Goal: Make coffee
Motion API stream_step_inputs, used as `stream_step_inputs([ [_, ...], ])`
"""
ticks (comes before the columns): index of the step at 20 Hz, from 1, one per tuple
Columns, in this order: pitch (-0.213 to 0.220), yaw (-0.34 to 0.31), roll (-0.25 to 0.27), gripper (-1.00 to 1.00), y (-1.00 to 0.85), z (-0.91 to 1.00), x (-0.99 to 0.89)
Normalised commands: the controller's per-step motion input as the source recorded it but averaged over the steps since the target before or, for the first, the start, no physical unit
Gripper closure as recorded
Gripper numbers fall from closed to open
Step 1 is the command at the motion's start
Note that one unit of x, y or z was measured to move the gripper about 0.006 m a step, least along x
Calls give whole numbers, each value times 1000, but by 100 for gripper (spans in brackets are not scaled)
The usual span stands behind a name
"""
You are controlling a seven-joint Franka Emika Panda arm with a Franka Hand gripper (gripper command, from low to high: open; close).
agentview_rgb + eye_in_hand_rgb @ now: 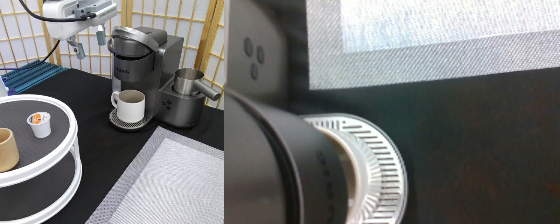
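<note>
Coffee [39, 123], a small white plastic pod cup with an orange-and-dark printed foil top, stands upright on the upper tier of the white round 2-tier tray [70, 150] at the exterior view's left, near a tan handleless cup [7, 149]. The gripper [88, 43] hangs high at the exterior view's top, just left of the grey single-serve coffee machine's [150, 70] domed lid, with its 2 fingers spread apart and nothing between them. It is well apart from the pod. A white handled mug [131, 105] already sits on the machine's round drip grille.

Judgement: good practice for work at the lid is a level, centred approach clear of the mug.

The counter [100, 145] is black, with a grey woven mat [175, 185] at the exterior view's bottom right; paper lattice screens stand behind.

Wrist view: the drip grille [378, 165], the machine's dark body, black counter and mat.
</note>
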Motion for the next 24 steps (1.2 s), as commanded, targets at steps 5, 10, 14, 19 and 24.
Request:
stream_step_inputs([
  [5, 187, -68, 134, -100, -39, 314, 676],
  [10, 191, -68, 41, -100, 106, 274, 465],
  [14, 168, -45, 0, -100, 254, 468, 270],
  [19, 193, -3, 8, -100, 283, 691, 295],
  [24, 200, 0, 1, -100, 429, 783, 399],
])
